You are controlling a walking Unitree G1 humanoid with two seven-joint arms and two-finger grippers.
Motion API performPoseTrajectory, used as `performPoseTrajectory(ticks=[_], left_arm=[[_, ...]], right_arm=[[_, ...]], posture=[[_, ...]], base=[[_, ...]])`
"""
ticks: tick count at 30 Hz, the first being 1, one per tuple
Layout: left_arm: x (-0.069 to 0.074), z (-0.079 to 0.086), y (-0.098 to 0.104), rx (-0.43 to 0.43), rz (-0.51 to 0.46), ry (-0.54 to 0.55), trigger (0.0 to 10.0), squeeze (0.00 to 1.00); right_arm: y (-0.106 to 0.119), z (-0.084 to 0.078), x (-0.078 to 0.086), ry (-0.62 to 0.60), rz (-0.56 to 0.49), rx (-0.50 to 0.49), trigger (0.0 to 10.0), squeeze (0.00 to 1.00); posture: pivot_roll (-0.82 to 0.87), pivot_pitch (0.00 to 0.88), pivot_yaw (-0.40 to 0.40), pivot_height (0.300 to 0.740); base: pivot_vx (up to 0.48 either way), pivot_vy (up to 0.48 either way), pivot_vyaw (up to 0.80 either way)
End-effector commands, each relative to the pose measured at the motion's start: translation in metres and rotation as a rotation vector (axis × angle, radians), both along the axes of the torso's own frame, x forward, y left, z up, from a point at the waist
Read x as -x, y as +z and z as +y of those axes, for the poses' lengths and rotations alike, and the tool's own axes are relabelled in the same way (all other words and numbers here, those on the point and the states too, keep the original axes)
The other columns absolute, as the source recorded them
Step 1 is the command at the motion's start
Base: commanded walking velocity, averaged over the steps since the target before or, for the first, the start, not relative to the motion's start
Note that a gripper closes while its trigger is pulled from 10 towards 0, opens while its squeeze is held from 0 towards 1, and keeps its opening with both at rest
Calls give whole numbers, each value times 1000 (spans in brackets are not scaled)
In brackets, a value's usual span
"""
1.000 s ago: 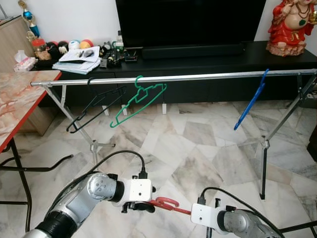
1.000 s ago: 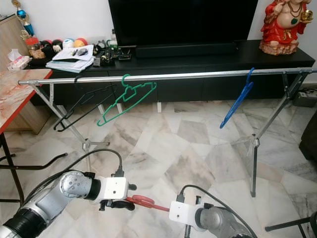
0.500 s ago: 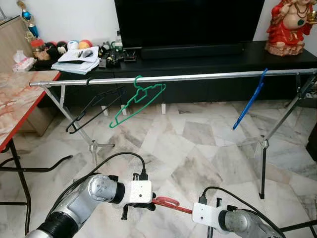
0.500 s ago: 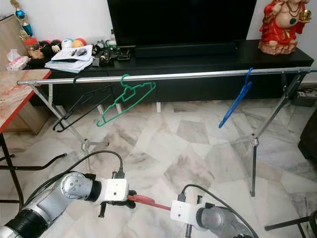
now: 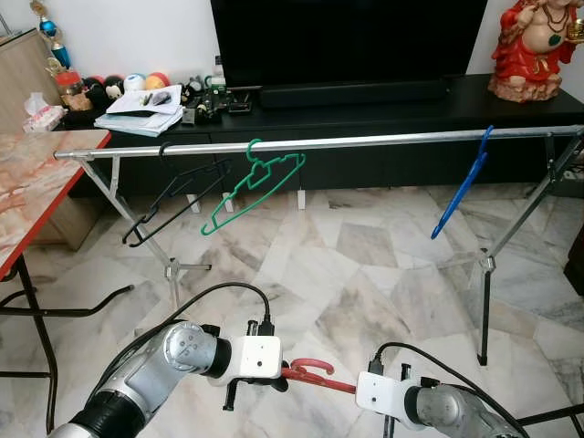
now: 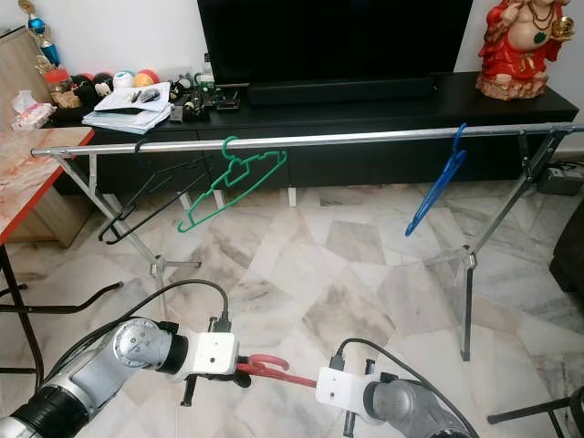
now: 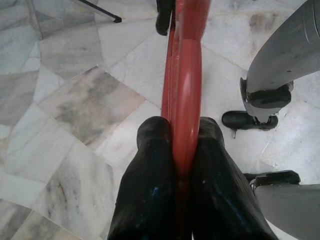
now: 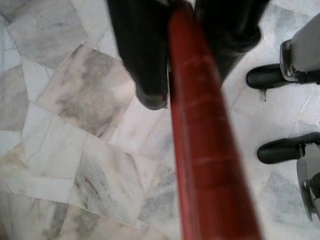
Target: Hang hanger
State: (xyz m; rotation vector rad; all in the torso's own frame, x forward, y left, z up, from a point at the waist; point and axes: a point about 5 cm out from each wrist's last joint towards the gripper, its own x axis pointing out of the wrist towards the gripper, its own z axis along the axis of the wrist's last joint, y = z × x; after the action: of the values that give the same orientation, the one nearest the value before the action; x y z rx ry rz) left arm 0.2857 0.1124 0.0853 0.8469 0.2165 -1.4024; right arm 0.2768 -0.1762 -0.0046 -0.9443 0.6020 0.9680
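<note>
both hands (image 7: pixel 182 150) still pinch the red hanger (image 5: pixel 310 372), seemingly unmoved.

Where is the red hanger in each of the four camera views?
Left eye view: red hanger low, centre, between both arms.
Right eye view: low, centre-left.
Left wrist view: clamped between the left pincer fingers, running away from the camera.
Right wrist view: red bar along the frame, between the right pincer fingers.
Shared landmark: marble floor.

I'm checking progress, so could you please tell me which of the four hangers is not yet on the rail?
The red hanger. Both hands hold it low over the floor, while the black, green and blue ones hang from the rail.
</note>
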Motion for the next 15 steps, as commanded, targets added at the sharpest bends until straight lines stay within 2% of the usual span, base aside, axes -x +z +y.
performPoseTrajectory(ticks=[1, 13, 15], left_arm=[[-4, 2, 7, 48, -23, 34, 0, 0], [-3, 4, 5, -6, -62, -16, 0, 0], [-2, 6, 3, -44, -90, -43, 0, 0]], right_arm=[[-4, 10, 5, 26, 25, -35, 10000, 1000], [-7, 12, 11, 75, 88, -44, 10000, 1000], [-7, 12, 11, 100, 92, -17, 10000, 1000]], posture=[[70, 88, 85, 740], [68, 84, 84, 740], [70, 85, 82, 740]], base=[[0, 0, 0], [0, 0, 0], [0, 0, 0]])
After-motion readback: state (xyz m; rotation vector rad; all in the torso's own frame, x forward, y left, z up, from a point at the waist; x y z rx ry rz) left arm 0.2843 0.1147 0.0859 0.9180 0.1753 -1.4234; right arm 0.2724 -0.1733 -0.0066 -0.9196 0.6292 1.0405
